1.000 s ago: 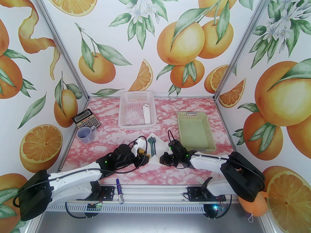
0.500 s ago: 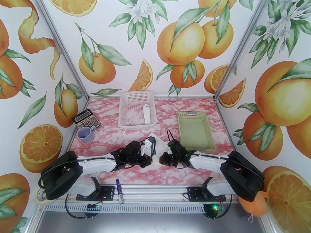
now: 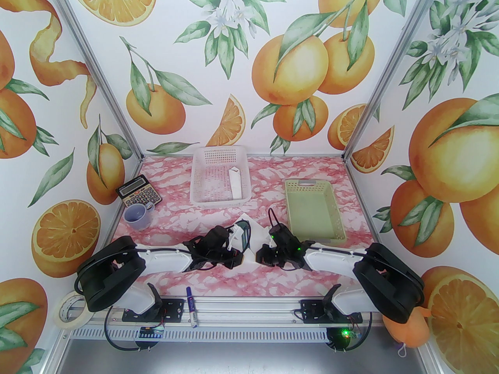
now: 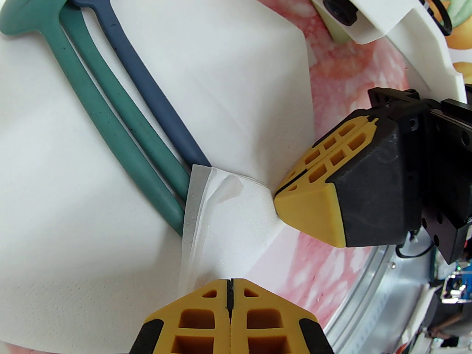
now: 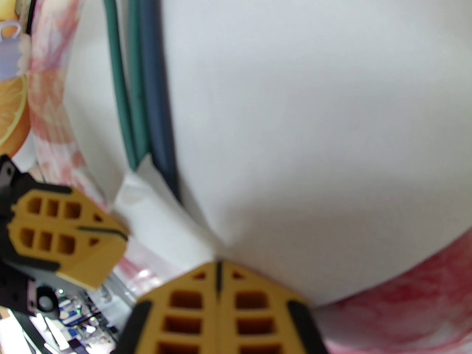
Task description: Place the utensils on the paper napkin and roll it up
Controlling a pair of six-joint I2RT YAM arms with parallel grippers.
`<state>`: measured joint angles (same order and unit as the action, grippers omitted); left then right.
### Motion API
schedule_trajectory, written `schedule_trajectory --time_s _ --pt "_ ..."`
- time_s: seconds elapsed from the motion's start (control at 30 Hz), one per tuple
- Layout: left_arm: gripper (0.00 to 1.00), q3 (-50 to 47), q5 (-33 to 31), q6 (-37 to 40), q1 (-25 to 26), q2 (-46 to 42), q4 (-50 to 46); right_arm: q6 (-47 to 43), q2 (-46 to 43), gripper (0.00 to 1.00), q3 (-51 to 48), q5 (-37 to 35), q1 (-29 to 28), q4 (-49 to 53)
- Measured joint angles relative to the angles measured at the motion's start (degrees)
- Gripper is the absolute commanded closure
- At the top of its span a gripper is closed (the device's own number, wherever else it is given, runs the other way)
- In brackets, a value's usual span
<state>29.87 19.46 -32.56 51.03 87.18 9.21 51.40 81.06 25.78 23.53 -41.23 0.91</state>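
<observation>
The white paper napkin (image 4: pixel 92 205) lies on the pink marble table between my two grippers. On it, side by side, rest the utensils: a teal spoon (image 4: pixel 73 76), a second teal piece (image 4: pixel 121 105) and a navy fork (image 4: pixel 147 83). The napkin's near corner is folded up over their handle ends (image 4: pixel 217 197). My left gripper (image 4: pixel 230 282) is shut, pinching the near edge of that flap. Just to its right, my right gripper (image 5: pixel 218 266) is shut on the same edge, where creases gather. In the top view the left gripper (image 3: pixel 237 257) and right gripper (image 3: pixel 260 255) nearly meet over the napkin (image 3: pixel 255 228).
A white mesh basket (image 3: pixel 202 197) stands behind the napkin and a green basket (image 3: pixel 337 228) at the right. At the left are a calculator (image 3: pixel 139 196) and a lilac mug (image 3: pixel 136 216). A blue-capped marker (image 3: pixel 191 306) and a tape roll (image 3: pixel 72 310) lie on the front rail.
The left arm has swung in and its gripper has come to the napkin's near edge and shut there. The right arm has stayed put, still pinching the napkin.
</observation>
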Motion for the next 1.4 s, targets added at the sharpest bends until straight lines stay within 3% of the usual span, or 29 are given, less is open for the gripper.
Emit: schedule_trajectory --time_s 0.9,1.4 --pt "1.0 0.1 -0.4 0.7 0.0 1.4 -1.5 -0.4 -1.3 1.0 4.1 -0.2 -2.3 4.7" --pt "1.0 0.2 -0.4 1.1 0.0 1.4 -1.6 -0.4 3.0 1.0 4.6 -0.5 -3.4 4.5"
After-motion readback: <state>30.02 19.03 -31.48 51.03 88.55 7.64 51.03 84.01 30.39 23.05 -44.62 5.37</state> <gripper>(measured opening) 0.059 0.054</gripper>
